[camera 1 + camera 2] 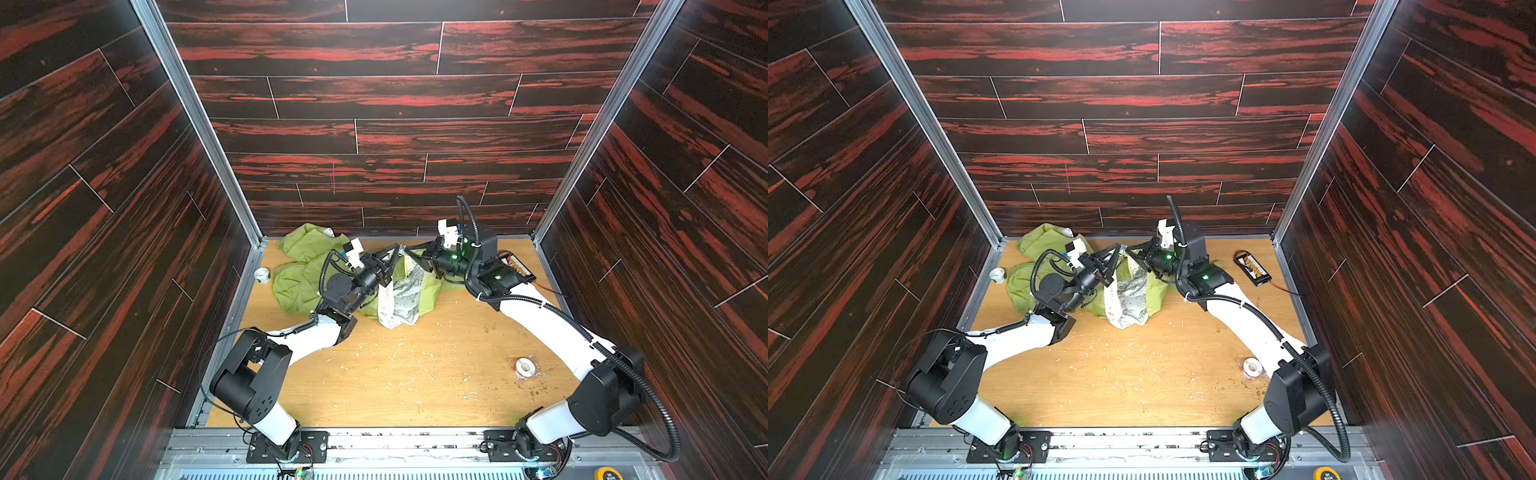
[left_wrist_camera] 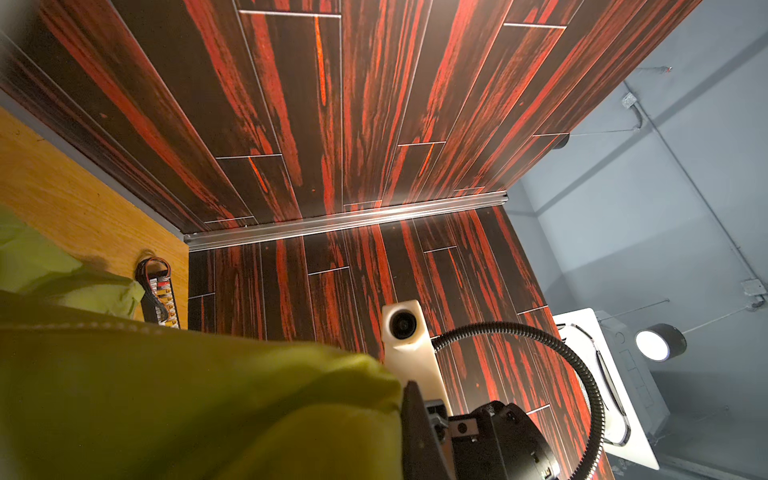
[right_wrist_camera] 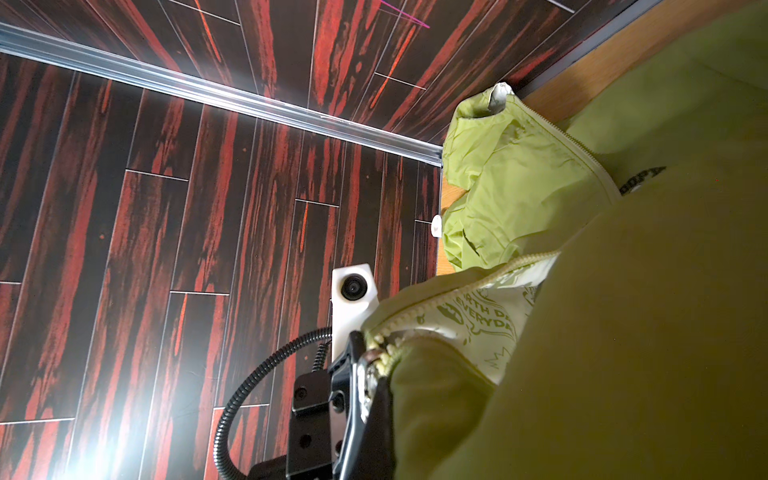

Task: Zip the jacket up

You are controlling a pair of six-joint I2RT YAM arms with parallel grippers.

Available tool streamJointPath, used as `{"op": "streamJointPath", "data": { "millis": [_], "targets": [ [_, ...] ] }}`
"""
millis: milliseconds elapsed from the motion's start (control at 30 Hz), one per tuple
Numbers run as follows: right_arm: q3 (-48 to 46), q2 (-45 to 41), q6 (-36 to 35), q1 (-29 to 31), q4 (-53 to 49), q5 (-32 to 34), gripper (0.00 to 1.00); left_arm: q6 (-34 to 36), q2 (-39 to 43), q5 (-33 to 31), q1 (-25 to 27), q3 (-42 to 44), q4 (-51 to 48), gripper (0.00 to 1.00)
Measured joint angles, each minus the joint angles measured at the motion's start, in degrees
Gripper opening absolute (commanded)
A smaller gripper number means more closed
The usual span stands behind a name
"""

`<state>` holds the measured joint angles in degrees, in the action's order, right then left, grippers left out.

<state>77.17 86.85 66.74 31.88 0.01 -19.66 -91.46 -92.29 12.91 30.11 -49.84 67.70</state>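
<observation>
A thin lime-green hooded jacket (image 1: 299, 282) of crinkly, faintly glossy fabric lies bunched in soft folds at the far end of the pale wood-grain desk (image 1: 395, 382), spreading from the left corner to the middle. One flap is turned out to show white lining (image 1: 401, 299) with a grey-green print. The desk is smooth and strewn with pale crumbs.

Two black end effectors meet tip to tip above the jacket's raised middle ridge. The left end effector (image 1: 394, 252) is pinched closed on the fabric edge from the left, and the right end effector (image 1: 413, 251) is pinched closed on it from the right. The cloth hangs from them down to the desk.

The right wrist view gives what both top views cannot (the detail is too small there). It shows a pale toothed zipper (image 3: 419, 316) along the edge, a small metal piece where the left end effector grips, and lettering on the lining.

Blurred green cloth blocks much of the left wrist view. Even so, it shows a flat black board with orange connectors (image 2: 160, 299) lying on the desk near the jacket.
</observation>
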Motion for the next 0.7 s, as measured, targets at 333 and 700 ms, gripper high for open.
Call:
{"op": "streamJointPath", "data": {
  "millis": [333,700],
  "targets": [
    [-0.59,-0.28,0.59,0.22,0.46,-1.29,0.0,1.07,1.97,0.2,0.0,1.31,-1.51,0.0],
    [-0.74,-0.28,1.79,0.5,-0.22,-5.01,0.0,3.21,5.84,-0.83,0.35,4.74,-3.58,0.0]
  ]
}}
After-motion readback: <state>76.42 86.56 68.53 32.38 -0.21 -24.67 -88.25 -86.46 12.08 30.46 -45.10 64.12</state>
